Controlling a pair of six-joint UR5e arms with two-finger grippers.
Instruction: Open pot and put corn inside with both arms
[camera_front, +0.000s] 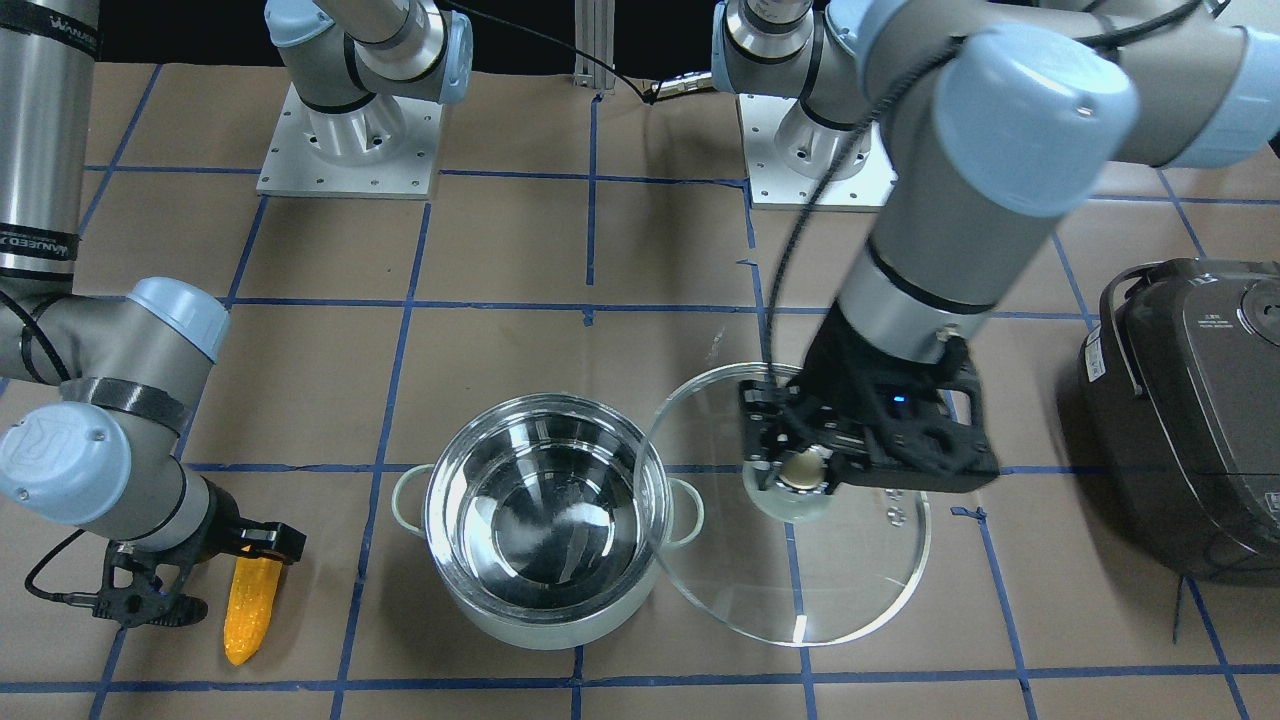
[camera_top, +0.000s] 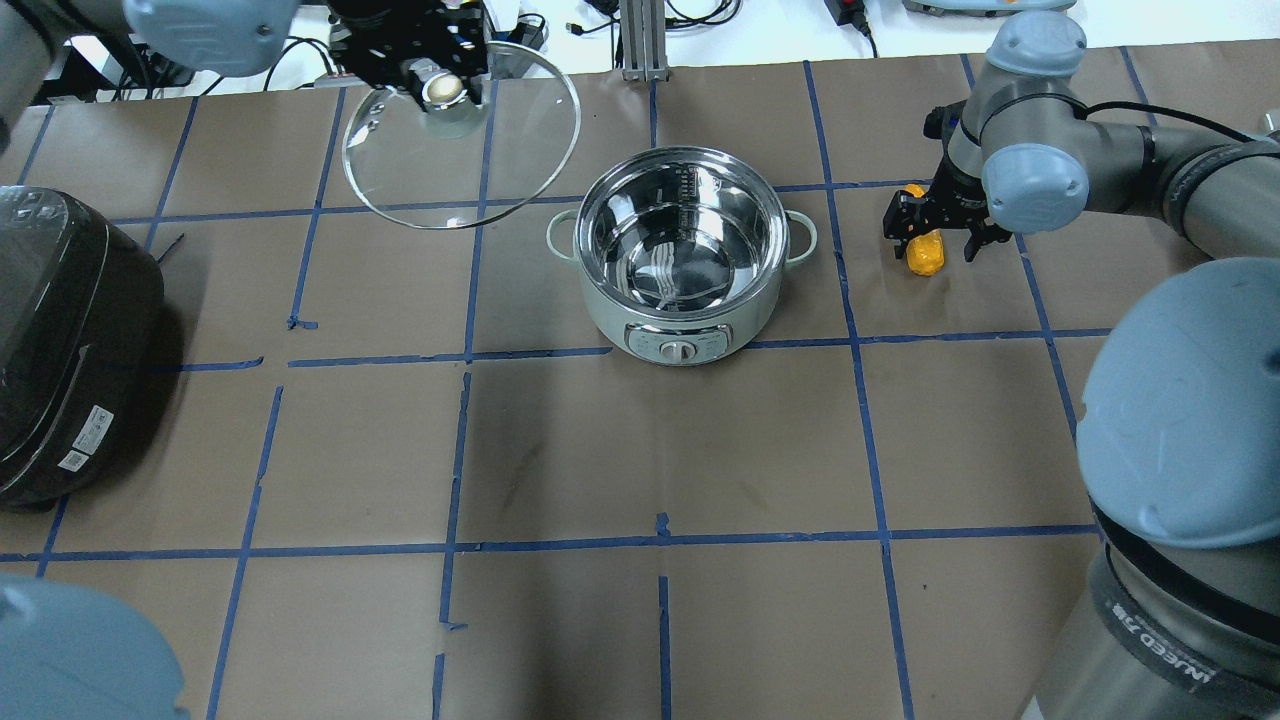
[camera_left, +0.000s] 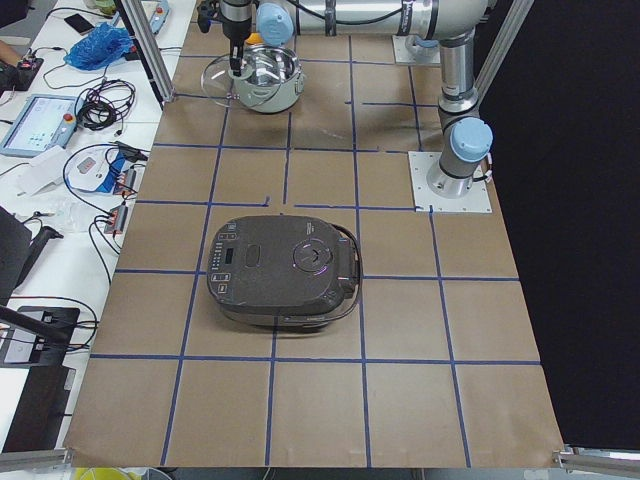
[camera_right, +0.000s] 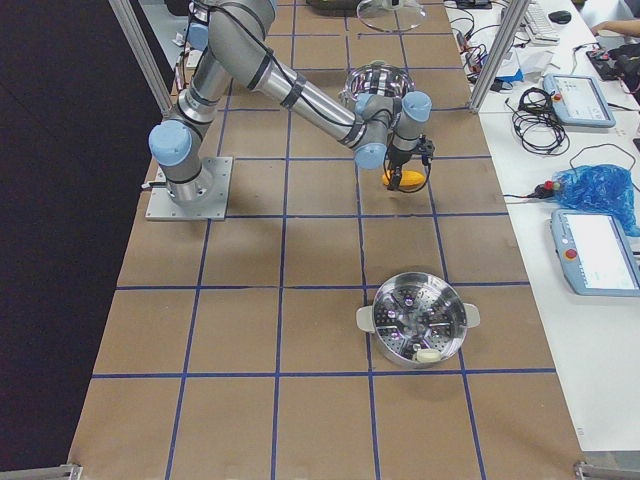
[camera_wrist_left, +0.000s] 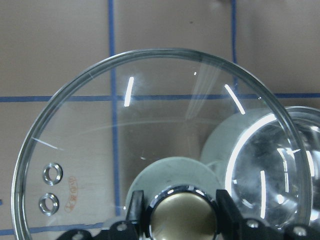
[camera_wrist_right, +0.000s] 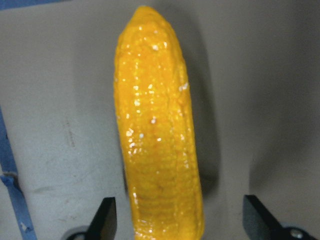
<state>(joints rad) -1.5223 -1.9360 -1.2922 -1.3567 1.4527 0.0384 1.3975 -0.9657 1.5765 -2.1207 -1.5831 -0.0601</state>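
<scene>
The mint-green pot (camera_top: 620, 322) stands open mid-table, its steel inside empty (camera_front: 540, 625). My left gripper (camera_front: 800, 468) is shut on the brass knob (camera_wrist_left: 180, 220) of the glass lid (camera_front: 850, 585). It holds the lid off the pot on my left side, and the lid's edge overlaps the pot's rim in the front view. The lid also shows in the overhead view (camera_top: 500, 150). The corn (camera_wrist_right: 157, 150) lies on the table to the pot's right (camera_top: 925, 255). My right gripper (camera_wrist_right: 180, 220) is open with a finger on each side of the corn's thick end, not touching it.
A dark rice cooker (camera_top: 60, 340) sits at my far left (camera_front: 1190, 400). A steel steamer basket (camera_right: 418, 320) stands at the table's right end. Both arm bases stand on white plates (camera_front: 350, 150) behind the pot.
</scene>
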